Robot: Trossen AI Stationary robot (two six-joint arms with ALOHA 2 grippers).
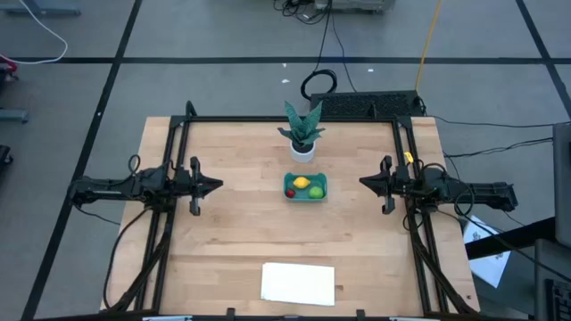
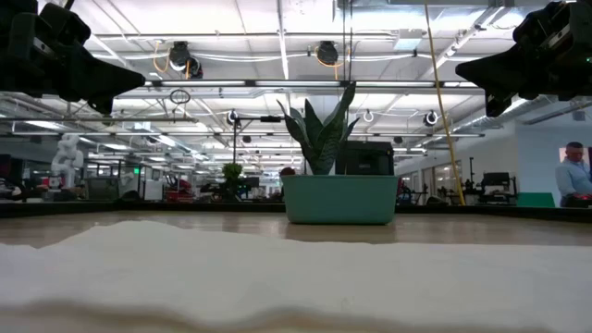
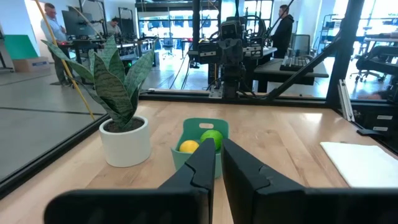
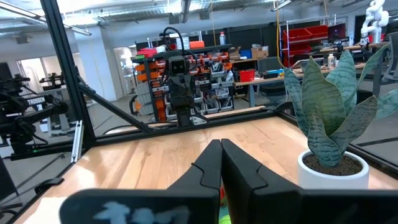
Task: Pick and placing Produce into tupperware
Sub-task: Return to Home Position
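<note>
Nearest to us, at the front edge of the wooden surface [image 1: 223, 241], lies a flat white sheet [image 1: 298, 283], well apart from everything else. Farther in, near the middle of the surface, we find the small teal container [image 1: 306, 200]. All three fruits sit inside it. The yellow lemon [image 1: 302, 183] lies toward the far wall. The tiny red fruit [image 1: 291, 191] and the round green fruit [image 1: 316, 191] lie side by side on the near side, red on the left and green on the right. In the low view the container's wall hides them.

On either side of the container, at about the same depth, the two arms reach in from the edges of the surface, and both are raised above it. The left gripper [image 1: 217, 186] points toward the container from the left, well apart from it. Its fingers stand nearly together with only a narrow slit between them, and they hold nothing. The right gripper [image 1: 363, 182] mirrors it from the right, fingers pressed close, also empty.

Just behind the container stands a potted plant [image 1: 303, 127] with stiff striped leaves in a white pot [image 1: 302, 152], near the container but, as far as we can tell, not touching it. Beyond the surface, black cables [image 1: 319, 82] run across the grey floor, and in the low view a person [image 2: 573, 176] stands far off in the room.
</note>
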